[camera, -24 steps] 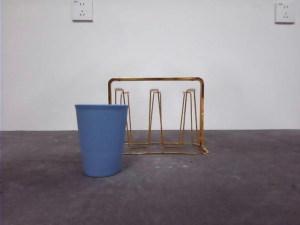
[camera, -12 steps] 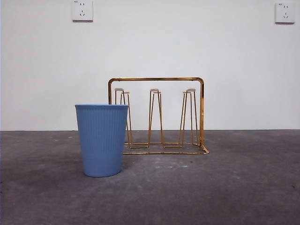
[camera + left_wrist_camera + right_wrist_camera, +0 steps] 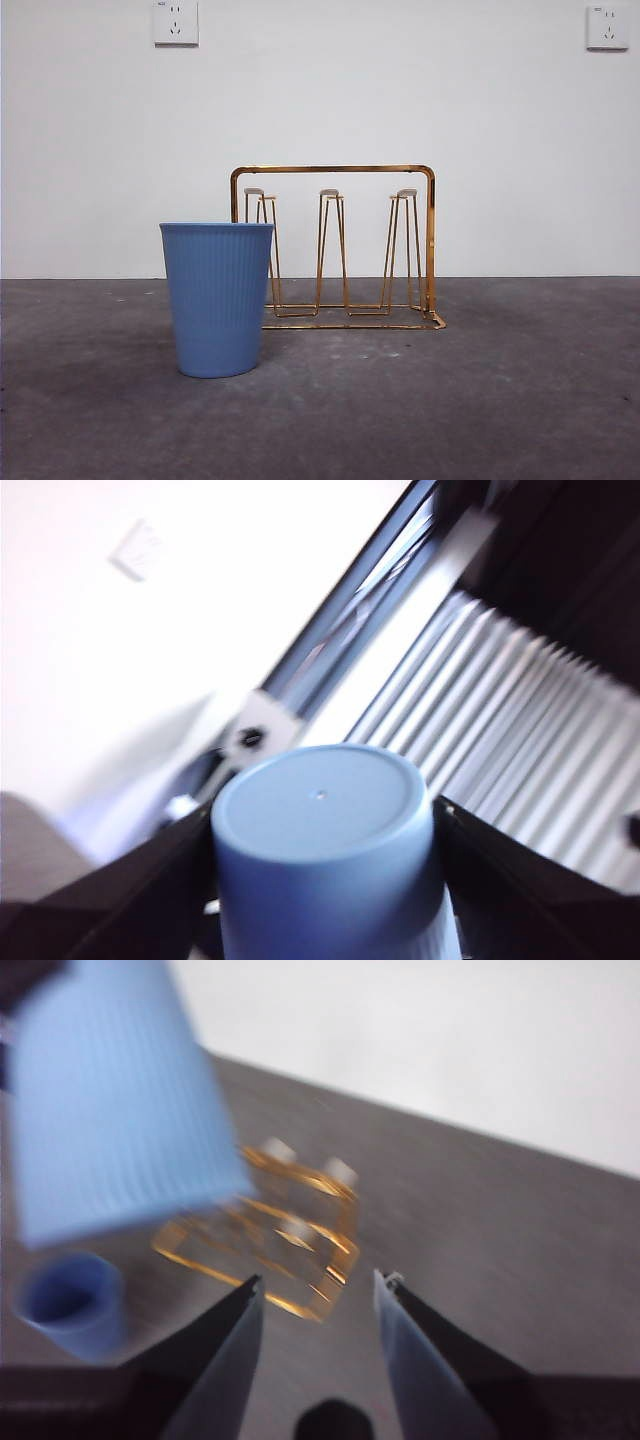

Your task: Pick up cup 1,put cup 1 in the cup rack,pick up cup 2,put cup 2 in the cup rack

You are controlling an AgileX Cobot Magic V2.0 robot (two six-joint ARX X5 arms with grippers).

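A blue cup (image 3: 217, 299) is standing upright on the grey bench (image 3: 480, 400), nearest the front camera, exactly where it stood a second ago. Just behind it, the gold cup rack (image 3: 335, 248) is sitting unmoved, its pegs bare. Neither arm is showing in the front view. Up above, the left hand (image 3: 325, 880) is pinching a second blue cup (image 3: 325, 850), mouth outward. The right hand (image 3: 318, 1335) is hovering with its jaws spread, looking down on the rack (image 3: 290, 1235) and the standing cup (image 3: 68, 1303).
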